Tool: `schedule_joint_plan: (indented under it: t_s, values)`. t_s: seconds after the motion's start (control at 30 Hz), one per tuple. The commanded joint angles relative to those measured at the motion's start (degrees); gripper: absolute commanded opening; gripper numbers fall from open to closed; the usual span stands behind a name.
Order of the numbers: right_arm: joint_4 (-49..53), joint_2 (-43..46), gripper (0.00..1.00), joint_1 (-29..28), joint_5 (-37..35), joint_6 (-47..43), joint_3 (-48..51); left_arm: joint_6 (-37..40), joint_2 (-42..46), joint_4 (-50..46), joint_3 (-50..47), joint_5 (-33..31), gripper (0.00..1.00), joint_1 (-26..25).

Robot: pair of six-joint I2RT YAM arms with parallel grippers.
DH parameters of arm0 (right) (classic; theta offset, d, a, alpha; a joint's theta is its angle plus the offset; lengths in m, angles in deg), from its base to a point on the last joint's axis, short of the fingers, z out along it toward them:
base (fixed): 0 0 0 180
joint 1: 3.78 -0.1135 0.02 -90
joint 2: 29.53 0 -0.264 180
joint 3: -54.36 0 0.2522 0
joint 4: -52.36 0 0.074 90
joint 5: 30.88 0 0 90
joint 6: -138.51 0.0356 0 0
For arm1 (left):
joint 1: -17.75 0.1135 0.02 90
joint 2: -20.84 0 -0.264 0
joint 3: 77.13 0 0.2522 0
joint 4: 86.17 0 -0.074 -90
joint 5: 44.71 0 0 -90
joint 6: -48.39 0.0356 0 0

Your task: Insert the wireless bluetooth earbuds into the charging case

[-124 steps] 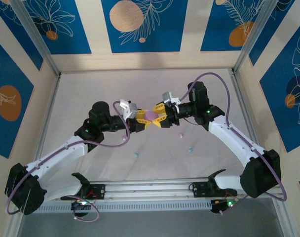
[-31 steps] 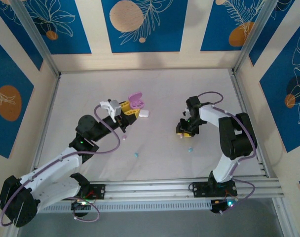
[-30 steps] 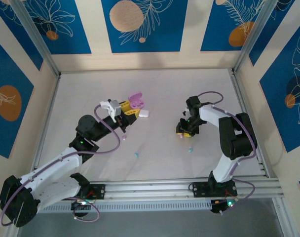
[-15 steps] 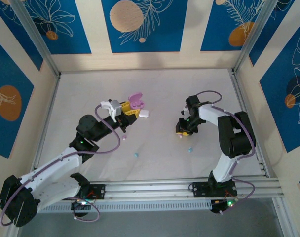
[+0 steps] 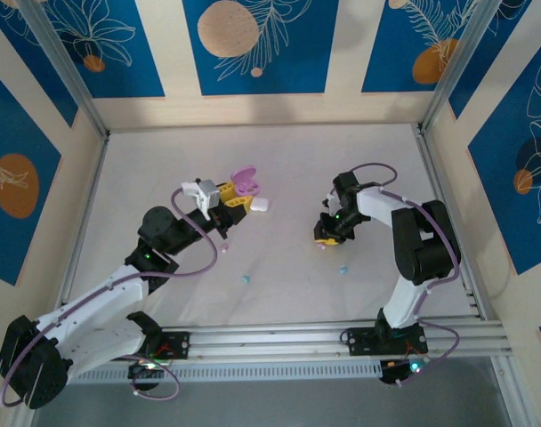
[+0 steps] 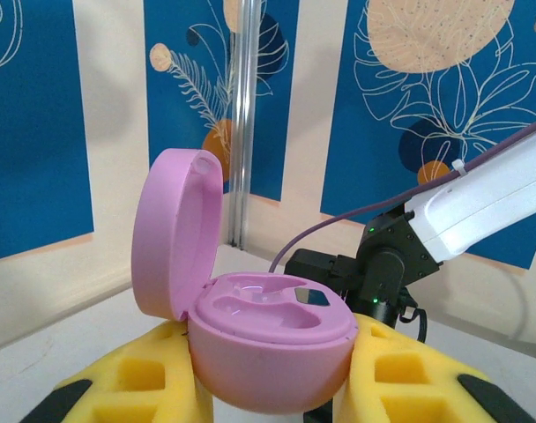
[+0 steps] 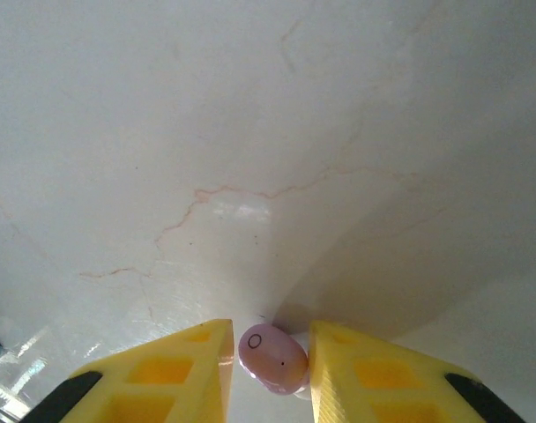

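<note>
early stage. left hand (image 6: 272, 388) clenched on open pink case (image 6: 272, 330), wells look empty. right hand (image 5: 326, 235) down on counter (image 5: 164, 160), fingers bracketing a pink earbud (image 7: 272, 357); can't tell if pinched. teal earbud (image 5: 343, 268) loose at its 5 o'clock. no earbud seated, all insertions left.

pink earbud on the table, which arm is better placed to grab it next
Right. The right tool has its fingers either side of the pink earbud, while the left tool is occupied holding the open pink case.
</note>
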Motion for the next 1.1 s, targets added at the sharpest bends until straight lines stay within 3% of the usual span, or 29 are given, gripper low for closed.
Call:
schedule_joint_plan:
  t_s: [0.0,0.63,0.8,1.07]
  values:
    - [2.3,-0.6,0.3,-0.4,1.4,-1.2,-1.6,-0.3,0.1,0.4,0.4,-0.9,0.25,-0.3]
    - [5.1,3.0,0.37,-1.7,5.1,0.2,-1.8,-0.4,1.1,-0.2,0.1,-1.1,0.26,-0.3]
    - [4.3,3.6,0.39,-1.7,0.3,-0.1,-2.3,-0.3,1.7,-0.7,-0.2,-1.5,0.26,-0.3]
    - [1.8,-1.5,0.43,-1.4,2.0,-0.9,-5.6,-0.2,1.6,-0.6,-0.1,-1.5,0.26,-0.3]
